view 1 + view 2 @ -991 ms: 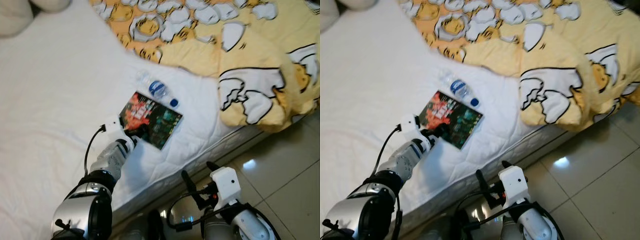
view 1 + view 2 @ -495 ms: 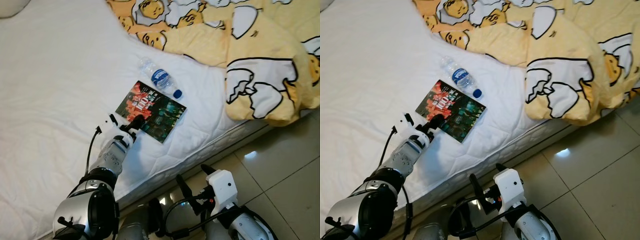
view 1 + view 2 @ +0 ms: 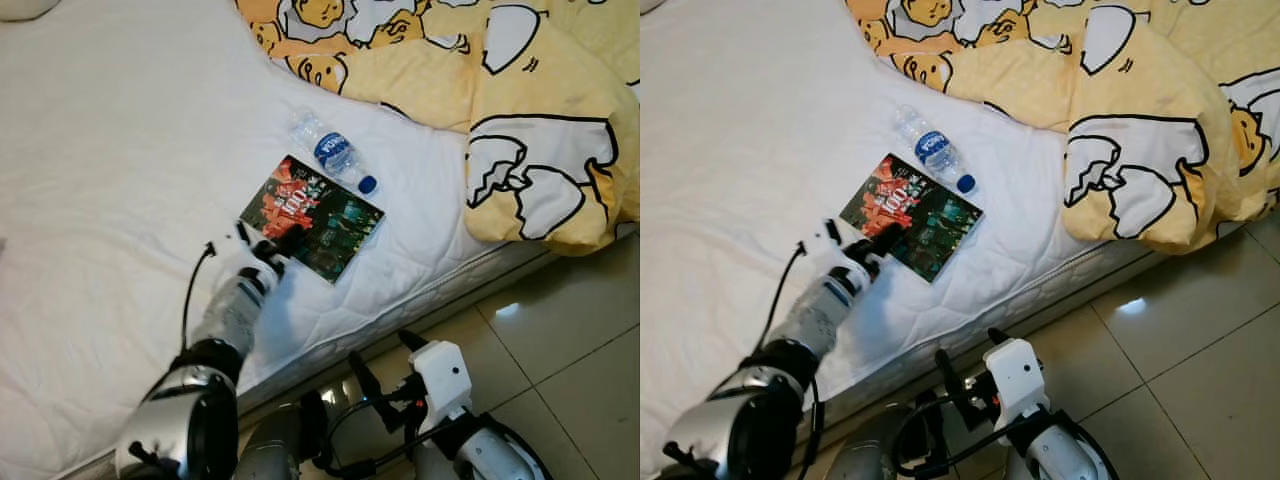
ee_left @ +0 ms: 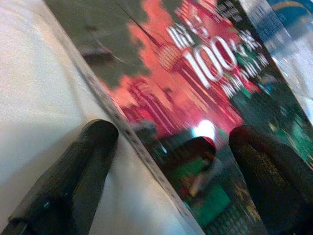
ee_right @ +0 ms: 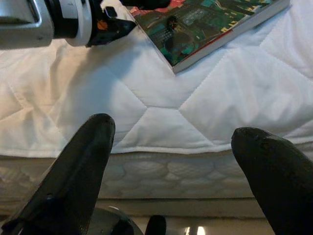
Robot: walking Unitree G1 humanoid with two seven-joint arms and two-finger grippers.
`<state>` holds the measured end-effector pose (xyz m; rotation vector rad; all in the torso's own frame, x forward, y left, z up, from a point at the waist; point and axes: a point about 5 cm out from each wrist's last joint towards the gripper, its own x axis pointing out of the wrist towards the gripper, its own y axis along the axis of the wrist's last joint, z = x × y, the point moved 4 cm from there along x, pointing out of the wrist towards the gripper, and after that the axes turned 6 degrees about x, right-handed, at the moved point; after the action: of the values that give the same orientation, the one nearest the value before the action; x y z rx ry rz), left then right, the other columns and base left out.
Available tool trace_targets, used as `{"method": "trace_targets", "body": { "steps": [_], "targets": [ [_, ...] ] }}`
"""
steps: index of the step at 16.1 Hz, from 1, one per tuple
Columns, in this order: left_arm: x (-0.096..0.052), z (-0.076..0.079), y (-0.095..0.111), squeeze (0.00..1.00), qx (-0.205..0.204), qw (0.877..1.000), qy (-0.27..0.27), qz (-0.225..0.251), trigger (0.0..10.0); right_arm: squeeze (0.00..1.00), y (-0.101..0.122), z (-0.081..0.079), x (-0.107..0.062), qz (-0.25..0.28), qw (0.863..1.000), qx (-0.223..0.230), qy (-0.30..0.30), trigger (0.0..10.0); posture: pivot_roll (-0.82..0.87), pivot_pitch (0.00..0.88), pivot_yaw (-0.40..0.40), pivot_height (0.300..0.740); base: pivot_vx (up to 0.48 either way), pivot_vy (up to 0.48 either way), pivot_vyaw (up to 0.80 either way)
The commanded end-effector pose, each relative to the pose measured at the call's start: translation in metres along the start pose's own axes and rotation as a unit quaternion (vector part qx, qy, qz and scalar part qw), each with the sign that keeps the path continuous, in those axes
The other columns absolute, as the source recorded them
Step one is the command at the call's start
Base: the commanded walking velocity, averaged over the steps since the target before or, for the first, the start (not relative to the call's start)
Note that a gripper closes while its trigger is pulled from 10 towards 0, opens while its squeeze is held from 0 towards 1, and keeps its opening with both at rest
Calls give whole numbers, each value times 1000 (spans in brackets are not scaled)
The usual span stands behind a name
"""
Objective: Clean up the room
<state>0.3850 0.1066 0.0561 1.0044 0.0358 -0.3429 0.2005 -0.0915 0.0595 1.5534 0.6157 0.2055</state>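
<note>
the left claw (image 3: 274, 243) is stretched out over the white bed (image 3: 110, 160), fingers apart, at the near edge of a book (image 3: 311, 217). in the left wrist view one finger (image 4: 78, 166) lies on the sheet beside the cover and the other over the cover; contact cannot be confirmed. a water bottle (image 3: 333, 163) lies just beyond the book, touching its far edge. a yellow patterned quilt (image 3: 520, 110) is bunched further off. the right claw (image 3: 385, 370) hangs low beside the mattress over the tiled floor (image 3: 570, 340), fingers apart, holding nothing.
</note>
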Motion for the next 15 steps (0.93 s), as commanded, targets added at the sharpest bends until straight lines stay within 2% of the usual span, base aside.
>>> {"method": "trace_targets", "body": {
  "steps": [1, 3, 6, 7, 8, 10, 11, 12, 13, 15],
  "targets": [
    [-3, -2, -12, 0, 3, 1000, -3, -20, 10000, 0, -4, -7, 0, -7, 1000, 12, 11, 10000, -280, 289, 196, 740, 0, 0, 0],
    [-3, 0, -15, 0, -12, 1000, 1, -26, 10000, 0, -4, -7, 1, -6, 1000, 10, 15, 10000, -279, 292, 192, 740, 0, 0, 0],
    [-1, 6, -24, 0, -61, 997, -1, -40, 10000, 0, -5, -10, 1, -8, 1000, 9, 20, 10000, -281, 298, 190, 740, 0, 0, 0],
    [0, 9, -25, 0, -52, 998, -6, -41, 6353, 0, -5, -10, 0, -8, 1000, 9, 20, 10000, -284, 301, 190, 740, 0, 0, 0],
    [0, 13, -27, 0, -50, 998, -12, -45, 0, 0, -5, -10, 0, -9, 1000, 10, 20, 10000, -285, 302, 190, 740, 0, 0, 0],
    [0, 15, -32, 0, -44, 998, -13, -53, 0, 0, -5, -10, 0, -9, 1000, 11, 19, 10000, -286, 304, 191, 740, 0, 0, 0],
    [0, 15, -34, 0, -55, 997, -11, -54, 0, 0, -5, -10, 0, -9, 1000, 12, 18, 10000, -286, 306, 192, 740, 0, 0, 0],
    [-1, 13, -35, 0, -106, 993, -8, -51, 0, 0, -4, -10, -1, -9, 1000, 15, 15, 10000, -286, 311, 192, 740, 0, 0, 0],
    [-1, 12, -35, 0, -131, 990, -5, -48, 0, 0, -5, -10, -2, -10, 1000, 16, 13, 10000, -288, 314, 191, 740, 0, 0, 0],
    [-1, 14, -36, 0, -131, 990, -6, -48, 0, 0, -5, -11, -4, -11, 1000, 17, 12, 10000, -290, 316, 190, 740, 0, 0, 0]
  ]
}}
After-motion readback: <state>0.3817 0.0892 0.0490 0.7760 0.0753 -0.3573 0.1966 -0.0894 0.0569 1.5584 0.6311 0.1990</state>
